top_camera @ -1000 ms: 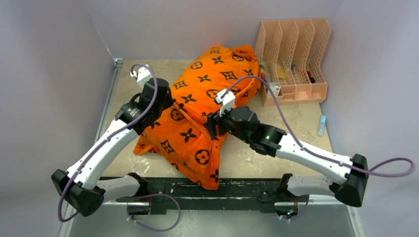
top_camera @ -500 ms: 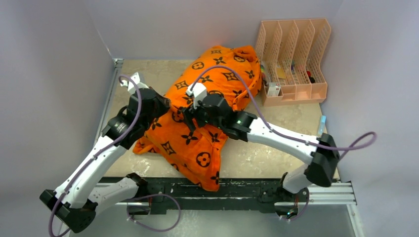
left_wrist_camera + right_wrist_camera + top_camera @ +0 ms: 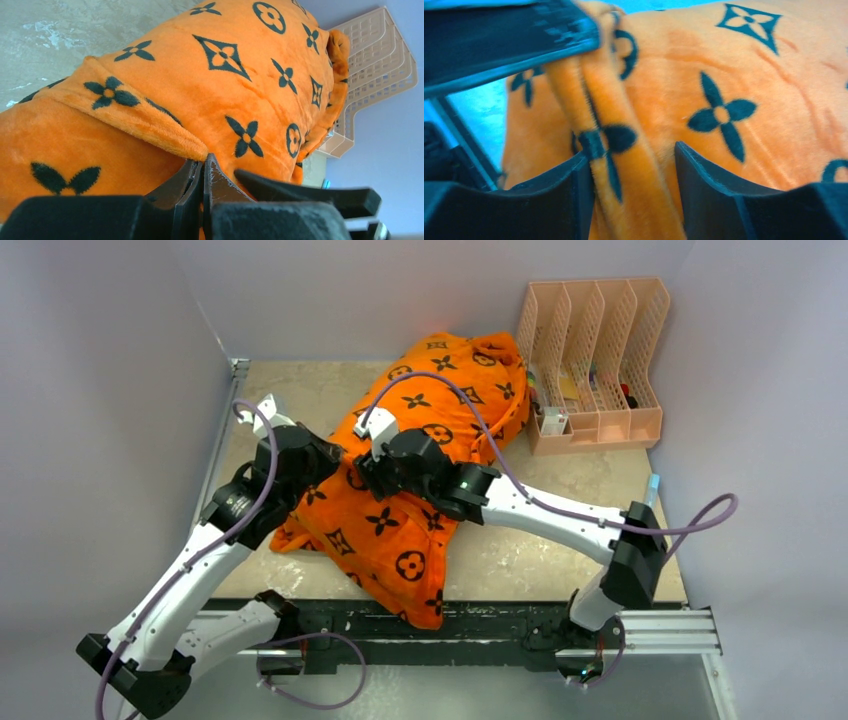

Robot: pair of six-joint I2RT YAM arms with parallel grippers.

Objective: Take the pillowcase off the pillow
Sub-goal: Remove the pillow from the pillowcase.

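The orange pillowcase [image 3: 440,390] with black motifs lies diagonally across the table, from the back middle to the front edge. It covers the pillow completely, so the pillow is hidden. My left gripper [image 3: 338,466] is at the cover's left side, shut on the tip of a raised fold [image 3: 150,127]; in the left wrist view the jaws [image 3: 204,162] meet with plush pinched at their tips. My right gripper [image 3: 366,474] is close beside it. Its fingers [image 3: 631,160] stand apart, closing on both sides of a thick ridge of the pillowcase [image 3: 749,75] that runs up to the left gripper [image 3: 509,40].
A peach slotted organizer [image 3: 595,360] holding small items stands at the back right, touching the pillowcase's far end. A small blue tube [image 3: 652,490] lies near the right edge of the table [image 3: 540,560]. Grey walls close in the left, back and right.
My right gripper swung from the pillowcase's right side over to its left, beside the left gripper, and is closing on a ridge of fabric. The left arm pulled slightly left and nearer, still pinching.
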